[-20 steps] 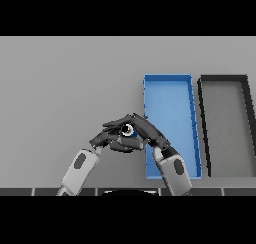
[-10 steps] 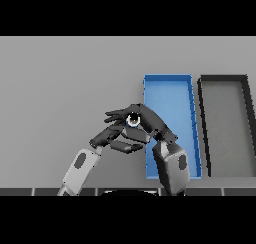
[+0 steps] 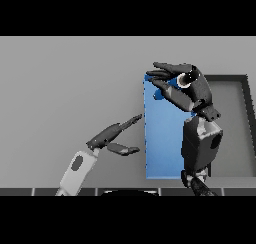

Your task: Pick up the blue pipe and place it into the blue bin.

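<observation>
— While the right hand (image 3: 187,88) hangs over there, where is the pipe (image 3: 159,94)?

— Its white-and-black end shows by that hand's palm, with blue beside it, and its other, blue end shows below the thumb. Part of the pipe between the ends is hidden by the hand, so I cannot tell how it is tilted.

— Is the hand clamped on it, then?

— Yes, as a pinch: the fingers reach out to the left, nearly straight and close together, with the thumb lying under them and the pipe between the two.

— And where is that, set against the blue bin (image 3: 148,138)?

— Over the bin's far end, near its far left corner. The fingertips reach about as far as the bin's left wall. Whether the pipe touches the bin floor or sits above it, I cannot tell.

— What about the forearm?

— It comes in from the near edge and covers the bin's near right part.

— And the left hand (image 3: 112,137)?

— Out over the table (image 3: 60,88), to the left of the bin and nearer than the right hand. Its fingers are straight and spread apart from the thumb, holding nothing, and the longest fingertip points toward the bin's left wall, just short of it.

— Anything else on the table?

— A dark bin (image 3: 231,78), right beside the blue one on its right, partly behind the right hand.
</observation>
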### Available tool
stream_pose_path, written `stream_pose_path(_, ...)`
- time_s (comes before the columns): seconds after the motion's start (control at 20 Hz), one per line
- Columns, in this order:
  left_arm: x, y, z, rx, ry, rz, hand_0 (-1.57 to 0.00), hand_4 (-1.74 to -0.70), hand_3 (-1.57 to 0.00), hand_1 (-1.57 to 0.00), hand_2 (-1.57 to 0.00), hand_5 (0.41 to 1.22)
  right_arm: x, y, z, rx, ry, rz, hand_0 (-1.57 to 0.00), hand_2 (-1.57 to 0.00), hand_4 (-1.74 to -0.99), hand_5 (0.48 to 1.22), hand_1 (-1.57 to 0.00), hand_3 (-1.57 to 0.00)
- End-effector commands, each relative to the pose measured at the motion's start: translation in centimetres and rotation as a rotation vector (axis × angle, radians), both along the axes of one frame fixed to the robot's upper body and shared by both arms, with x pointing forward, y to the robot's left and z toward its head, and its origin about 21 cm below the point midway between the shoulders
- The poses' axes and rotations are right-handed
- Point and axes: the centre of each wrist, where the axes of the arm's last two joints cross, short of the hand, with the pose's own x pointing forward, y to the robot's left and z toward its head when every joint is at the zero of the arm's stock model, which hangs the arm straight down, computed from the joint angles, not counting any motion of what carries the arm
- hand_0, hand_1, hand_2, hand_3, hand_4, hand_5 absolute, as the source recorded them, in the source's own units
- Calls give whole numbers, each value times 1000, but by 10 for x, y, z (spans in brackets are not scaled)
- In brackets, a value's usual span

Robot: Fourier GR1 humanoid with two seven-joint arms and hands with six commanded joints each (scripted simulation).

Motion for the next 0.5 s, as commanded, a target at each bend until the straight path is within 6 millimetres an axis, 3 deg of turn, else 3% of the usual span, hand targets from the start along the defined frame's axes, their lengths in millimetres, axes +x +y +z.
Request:
stream_pose_path(0.0,2,-2,2,9,9,5,0,-951,0,0,0,468,1,-5,-1,-10,9,-43,-1571,-1571,-1498,1221,-1571,-1571)
stream_pose_path(0.25,6,0,5,20,17,26,1,-950,1,1,1,472,14,-47,-29,-37,142,-249,-1571,-1571,-1499,1221,-1571,-1571)
stream_pose_path(0.45,6,-1,3,6,-1,32,1,-941,1,1,1,463,15,-70,-69,-68,292,-363,-1571,-1571,-1499,1221,-1571,-1571)
